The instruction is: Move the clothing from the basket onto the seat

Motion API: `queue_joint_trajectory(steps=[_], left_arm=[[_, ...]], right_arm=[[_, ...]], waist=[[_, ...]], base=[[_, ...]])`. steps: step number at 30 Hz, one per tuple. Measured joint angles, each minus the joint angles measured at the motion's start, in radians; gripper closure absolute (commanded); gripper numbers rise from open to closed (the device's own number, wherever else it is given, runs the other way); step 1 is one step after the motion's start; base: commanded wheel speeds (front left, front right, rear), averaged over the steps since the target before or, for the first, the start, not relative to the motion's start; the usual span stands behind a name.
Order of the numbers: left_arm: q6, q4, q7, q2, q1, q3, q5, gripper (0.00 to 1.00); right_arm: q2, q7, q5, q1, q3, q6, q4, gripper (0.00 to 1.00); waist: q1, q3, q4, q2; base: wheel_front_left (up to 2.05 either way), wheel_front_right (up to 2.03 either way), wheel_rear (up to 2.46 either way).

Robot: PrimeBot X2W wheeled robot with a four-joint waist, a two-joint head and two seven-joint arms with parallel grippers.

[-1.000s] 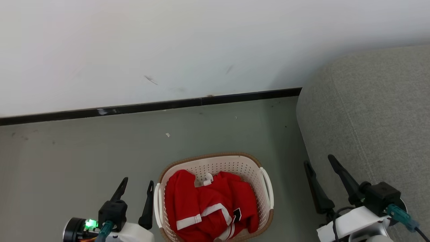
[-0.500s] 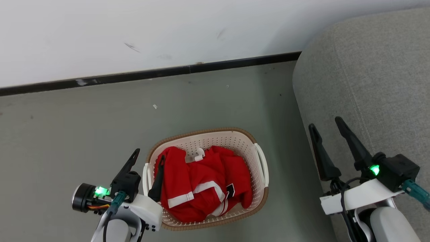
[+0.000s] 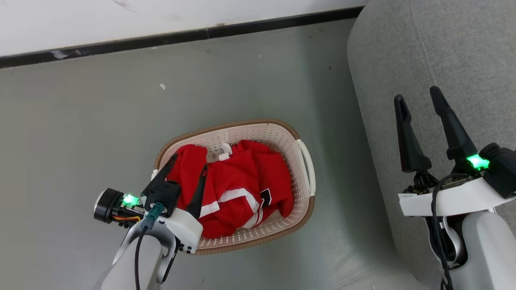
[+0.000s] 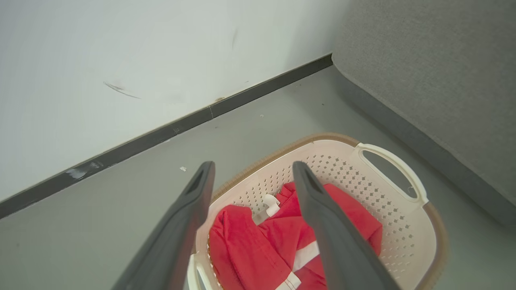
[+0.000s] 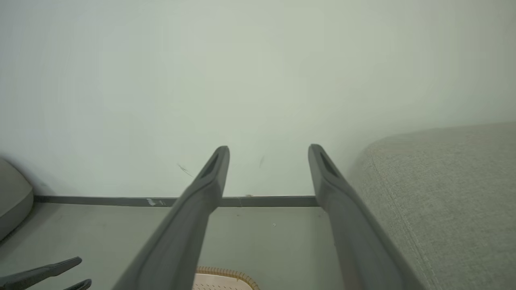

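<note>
Both jaws spread wide, empty — left gripper [image 3: 190, 162] over clothing [image 3: 238, 177] in basket [image 3: 258, 123], right gripper [image 3: 417, 94] over seat [image 3: 463, 48].

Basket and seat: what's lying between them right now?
Just bare grey floor separates the basket from the seat, seen in the head view.

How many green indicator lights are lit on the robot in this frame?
2. The left-wrist light sits by the left edge of the basket; the right-wrist light is over the seat. Others may be hidden.
</note>
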Motion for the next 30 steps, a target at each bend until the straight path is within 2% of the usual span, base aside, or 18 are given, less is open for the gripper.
queue_joint_trajectory(steps=[7,30], left_arm=[[-0.011,0.033,0.000,-0.003,-0.050,-0.030,0.022,0.00],[-0.087,0.164,0.010,-0.006,-0.208,-0.160,0.123,0.00]], right_arm=[[0.000,0.000,0.012,-0.076,0.007,0.000,-0.027,0.00],[-0.002,0.000,0.055,-0.233,0.028,0.000,-0.035,0.00]], waist=[[0.0000,0.079,-0.022,0.0000],[0.0000,0.292,-0.091,0.0000]], base=[[0.00,0.00,0.00],[0.00,0.00,0.00]])
